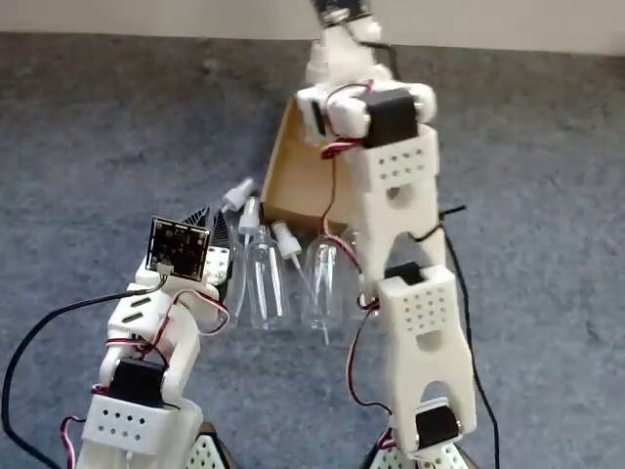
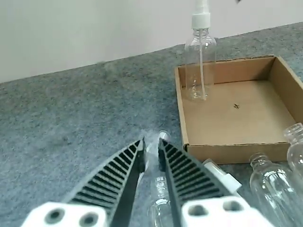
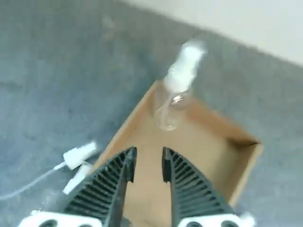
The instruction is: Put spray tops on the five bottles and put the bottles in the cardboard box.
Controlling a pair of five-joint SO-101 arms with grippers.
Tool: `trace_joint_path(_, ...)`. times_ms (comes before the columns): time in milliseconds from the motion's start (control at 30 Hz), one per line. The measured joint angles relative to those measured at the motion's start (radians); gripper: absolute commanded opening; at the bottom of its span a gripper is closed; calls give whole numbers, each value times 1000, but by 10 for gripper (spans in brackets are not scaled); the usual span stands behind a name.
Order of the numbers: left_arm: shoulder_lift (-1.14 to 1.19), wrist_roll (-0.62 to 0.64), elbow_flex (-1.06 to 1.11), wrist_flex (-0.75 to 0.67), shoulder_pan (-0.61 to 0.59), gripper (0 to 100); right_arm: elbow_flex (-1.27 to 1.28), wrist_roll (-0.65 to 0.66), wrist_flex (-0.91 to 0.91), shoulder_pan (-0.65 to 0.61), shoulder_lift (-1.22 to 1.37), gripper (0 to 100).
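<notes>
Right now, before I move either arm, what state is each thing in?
Cardboard box: open, one bottle inside.
Boxed bottle: upright, spray top fitted.
Outer bottle: outside the box, no top.
Edge bottle: outside the box, no top.
Loose spray top: on the carpet, unfitted.
Left gripper: shut.
Right gripper: open, empty, above the box.

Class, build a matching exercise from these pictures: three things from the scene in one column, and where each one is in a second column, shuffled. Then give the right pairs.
Column A
1. bottle with spray top
2. loose spray top
3. right gripper

Column B
a. lying on the grey surface, outside the box
b. standing upright inside the cardboard box
c. above the box, open and holding nothing

Pairs: 1-b, 2-a, 3-c
</notes>
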Motion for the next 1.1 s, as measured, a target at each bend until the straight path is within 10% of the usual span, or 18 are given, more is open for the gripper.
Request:
trace_joint_path(833, 0, -92, 169, 28, -153, 7, 1482, 71, -114, 91, -979, 53)
trace_joint_path(1100, 0, -92, 203, -31, -152, 7, 1827, 69, -287, 49, -1016, 240)
